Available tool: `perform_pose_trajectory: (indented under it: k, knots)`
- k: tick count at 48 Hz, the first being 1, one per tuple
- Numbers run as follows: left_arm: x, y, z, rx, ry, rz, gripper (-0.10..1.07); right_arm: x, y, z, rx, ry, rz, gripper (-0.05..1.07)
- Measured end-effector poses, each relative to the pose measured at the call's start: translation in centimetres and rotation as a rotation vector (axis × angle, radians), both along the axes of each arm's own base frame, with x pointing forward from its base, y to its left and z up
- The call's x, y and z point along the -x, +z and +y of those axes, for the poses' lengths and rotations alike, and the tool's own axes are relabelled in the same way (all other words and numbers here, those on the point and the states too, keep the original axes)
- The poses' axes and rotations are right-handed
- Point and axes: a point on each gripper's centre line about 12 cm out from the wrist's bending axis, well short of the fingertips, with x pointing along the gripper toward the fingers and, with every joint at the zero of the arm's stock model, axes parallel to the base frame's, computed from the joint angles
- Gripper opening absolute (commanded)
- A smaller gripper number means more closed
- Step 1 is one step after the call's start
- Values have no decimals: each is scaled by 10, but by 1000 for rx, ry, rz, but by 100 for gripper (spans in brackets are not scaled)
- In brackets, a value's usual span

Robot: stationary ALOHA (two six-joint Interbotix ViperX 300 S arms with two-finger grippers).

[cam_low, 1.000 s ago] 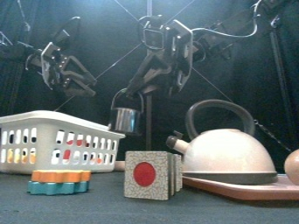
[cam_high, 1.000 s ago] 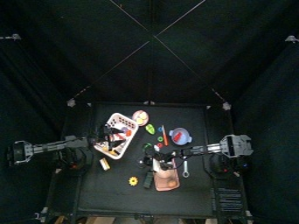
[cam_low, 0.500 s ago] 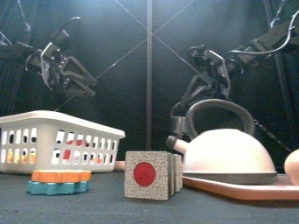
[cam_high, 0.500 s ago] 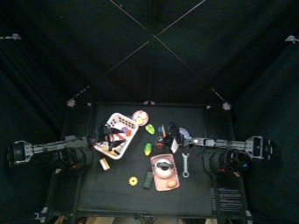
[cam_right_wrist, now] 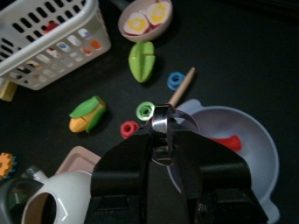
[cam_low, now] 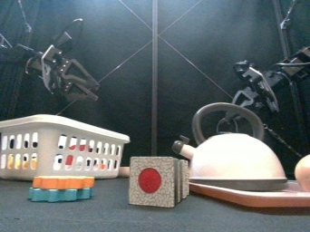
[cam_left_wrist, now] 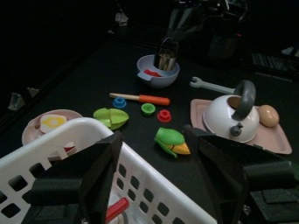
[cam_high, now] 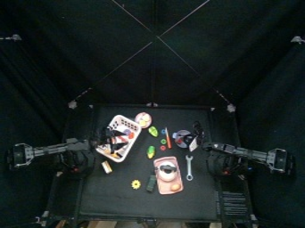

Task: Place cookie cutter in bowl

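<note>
The bowl point(cam_high: 183, 138) stands right of the table's middle; its rim also shows in the left wrist view point(cam_left_wrist: 146, 74) and the right wrist view point(cam_right_wrist: 251, 122). My right gripper point(cam_right_wrist: 163, 124) is shut on the shiny metal cookie cutter point(cam_right_wrist: 162, 117) and holds it at the bowl's near rim. In the left wrist view the cutter point(cam_left_wrist: 167, 58) hangs just over the bowl's inside. The right gripper point(cam_low: 252, 86) shows high at the right in the front view. My left gripper point(cam_left_wrist: 163, 175) is open and empty above the white basket point(cam_left_wrist: 70, 166).
A white kettle point(cam_low: 237, 156) sits on a pinkish board point(cam_high: 170, 178) in front of the bowl. A red-dotted block point(cam_low: 155, 179) and an orange toy stack point(cam_low: 63, 188) lie at the front. Toy food, a wrench point(cam_left_wrist: 211, 84) and an egg plate point(cam_left_wrist: 49, 125) lie around.
My right arm has drawn back to the right, carrying the cookie cutter from the table's middle to the bowl. The left arm has not moved.
</note>
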Motion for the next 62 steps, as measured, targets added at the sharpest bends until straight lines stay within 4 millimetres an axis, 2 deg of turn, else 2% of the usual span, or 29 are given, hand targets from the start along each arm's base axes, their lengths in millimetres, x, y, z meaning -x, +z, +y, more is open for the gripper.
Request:
perform_pose_trajectory:
  k: [16,50,62]
  knots:
    - [0,-2,0,2,2,4,93,23,-24,-3,-50,-138,51,60]
    - [1,-2,0,2,1,3,93,36,-41,-2,-106,-214,81,64]
    - [1,-2,0,2,2,4,93,37,-37,-2,-104,-219,64,66]
